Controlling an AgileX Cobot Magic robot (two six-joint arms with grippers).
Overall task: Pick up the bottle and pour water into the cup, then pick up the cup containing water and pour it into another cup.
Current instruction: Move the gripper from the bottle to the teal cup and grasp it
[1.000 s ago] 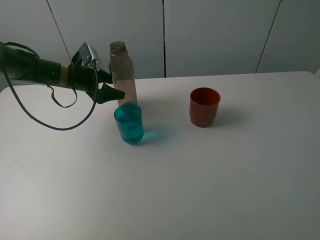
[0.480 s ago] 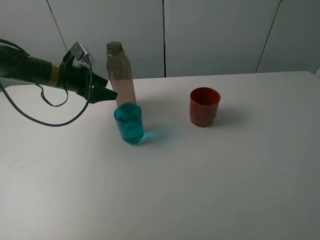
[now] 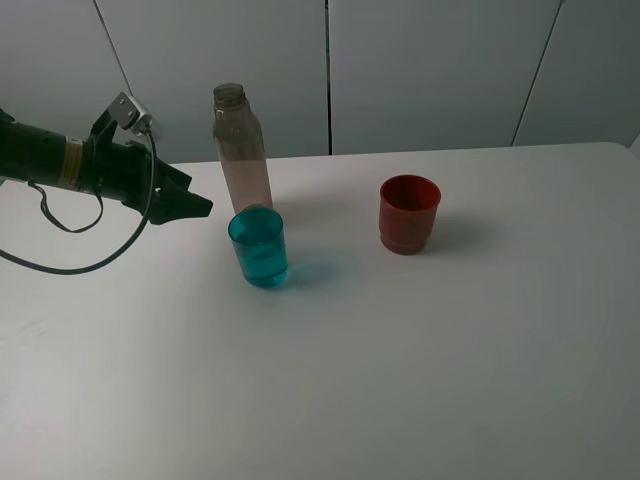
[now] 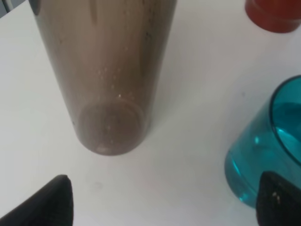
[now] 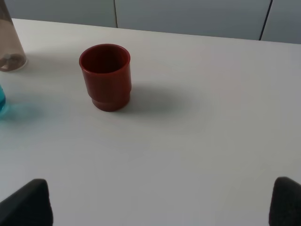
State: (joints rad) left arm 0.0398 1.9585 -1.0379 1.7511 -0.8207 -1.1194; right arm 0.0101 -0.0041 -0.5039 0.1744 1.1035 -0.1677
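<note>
Wrist view: droplets inside bottle [image 4: 110, 70], overhead: left hand [image 3: 193, 198] apart

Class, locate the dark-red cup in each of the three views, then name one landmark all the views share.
Exterior high: red cup stands right of centre, apart from the bottle.
Left wrist: only part of it shows, cropped at the frame edge.
Right wrist: whole cup, standing upright.
Shared landmark: the bottle.

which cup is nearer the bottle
The teal cup, standing just in front of the bottle; the red cup stands well off to the right.
</note>
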